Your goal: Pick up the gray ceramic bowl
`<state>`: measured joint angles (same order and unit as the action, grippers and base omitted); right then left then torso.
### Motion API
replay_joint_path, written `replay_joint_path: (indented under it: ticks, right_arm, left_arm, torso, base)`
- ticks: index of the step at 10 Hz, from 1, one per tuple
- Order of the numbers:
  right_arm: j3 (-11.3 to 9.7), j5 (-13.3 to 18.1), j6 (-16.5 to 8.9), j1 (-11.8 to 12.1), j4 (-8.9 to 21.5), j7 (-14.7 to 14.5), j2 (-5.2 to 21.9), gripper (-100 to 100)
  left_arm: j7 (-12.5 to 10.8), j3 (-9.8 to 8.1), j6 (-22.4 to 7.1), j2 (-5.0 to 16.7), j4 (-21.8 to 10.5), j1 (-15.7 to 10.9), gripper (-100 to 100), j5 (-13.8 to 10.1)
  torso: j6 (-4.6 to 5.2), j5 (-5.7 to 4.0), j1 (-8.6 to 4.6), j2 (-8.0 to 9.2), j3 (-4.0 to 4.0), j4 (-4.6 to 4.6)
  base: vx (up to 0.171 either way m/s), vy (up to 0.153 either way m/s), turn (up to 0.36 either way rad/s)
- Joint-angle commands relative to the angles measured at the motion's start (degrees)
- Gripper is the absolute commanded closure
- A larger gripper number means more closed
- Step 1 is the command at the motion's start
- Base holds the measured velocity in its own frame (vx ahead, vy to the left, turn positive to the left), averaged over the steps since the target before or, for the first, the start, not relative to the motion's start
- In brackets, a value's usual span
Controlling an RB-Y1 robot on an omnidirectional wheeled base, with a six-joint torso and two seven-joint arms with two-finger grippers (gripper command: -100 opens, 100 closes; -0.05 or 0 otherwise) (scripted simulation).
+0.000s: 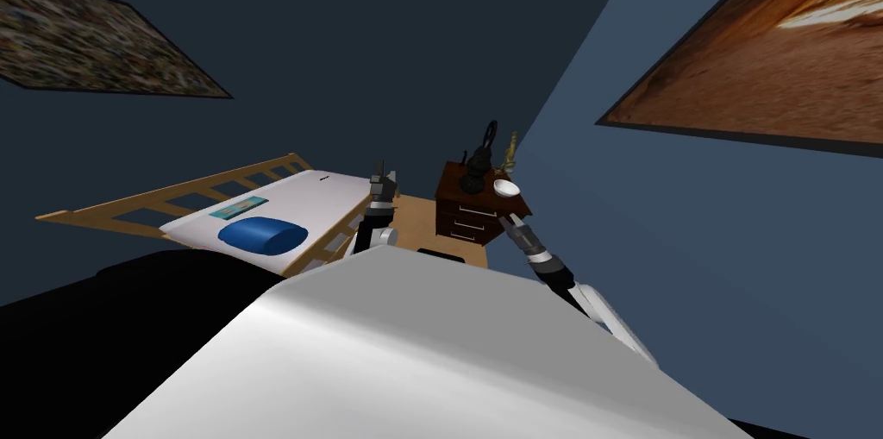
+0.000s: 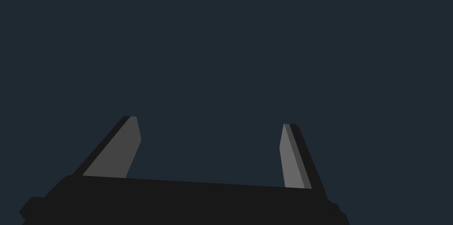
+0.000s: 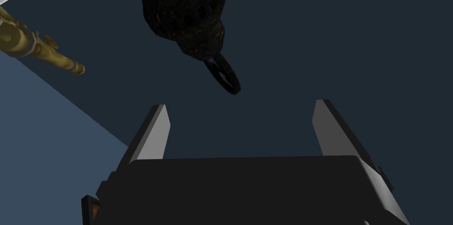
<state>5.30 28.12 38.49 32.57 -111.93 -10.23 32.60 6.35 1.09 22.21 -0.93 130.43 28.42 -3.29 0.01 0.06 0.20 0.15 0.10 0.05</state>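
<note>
Head view: my right gripper (image 1: pixel 511 220) unclenched, tilted up, still well away from the white bowl (image 1: pixel 506 189); left gripper (image 1: pixel 383 177) raised, likewise parted.

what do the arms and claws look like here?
The left arm and right arm are dark segments banded with white and grey. The left claw and right claw each have two thin, flat grey blade fingers on a black boxy body. No cables or markings are visible.

No text, label, number or sign can be read on anything here.
</note>
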Motion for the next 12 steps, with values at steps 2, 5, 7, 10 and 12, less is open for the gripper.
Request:
replay_joint_path:
  ticks: [2,5,7,10,12]
  right_arm:
    - [0.78,4.12,0.32,0.78,4.68,0.54,4.79,-100]
    - [1.07,6.31,0.54,1.21,7.81,0.71,8.51,-100]
    - [1.36,8.33,0.77,1.63,10.33,0.90,11.29,-100]
    - [1.94,12.30,1.23,2.41,15.02,1.32,16.38,-100]
    - [1.94,12.30,1.23,2.41,15.40,1.32,17.04,-100]
  left_arm:
    - [0.00,0.01,0.00,0.00,0.00,-0.01,0,0.00]
    - [0.00,0.00,0.00,0.00,0.00,0.00,0,0.00]
    - [0.00,0.00,0.00,0.00,0.00,0.00,0,0.00]
    - [0.00,0.00,0.00,0.00,0.00,0.01,0,0.00]
    - [0.00,-0.01,0.00,0.01,0.00,0.01,0,0.00]
  torso:
    - [-0.04,0.01,0.08,-0.05,-0.03,-0.02]
    - [-0.03,0.01,0.07,-0.12,-0.07,-0.03]
    - [-0.01,-0.01,-0.03,-0.12,-0.07,-0.03]
    - [0.00,0.00,-0.04,-0.18,-0.11,-0.04]
    - [0.01,-0.02,-0.10,-0.21,-0.12,-0.05]
  base:
    - [-0.027,0.108,0.189]
    - [-0.004,0.080,0.087]
    - [0.003,0.060,0.112]
    - [0.018,0.068,0.128]
    - [0.015,0.030,0.047]
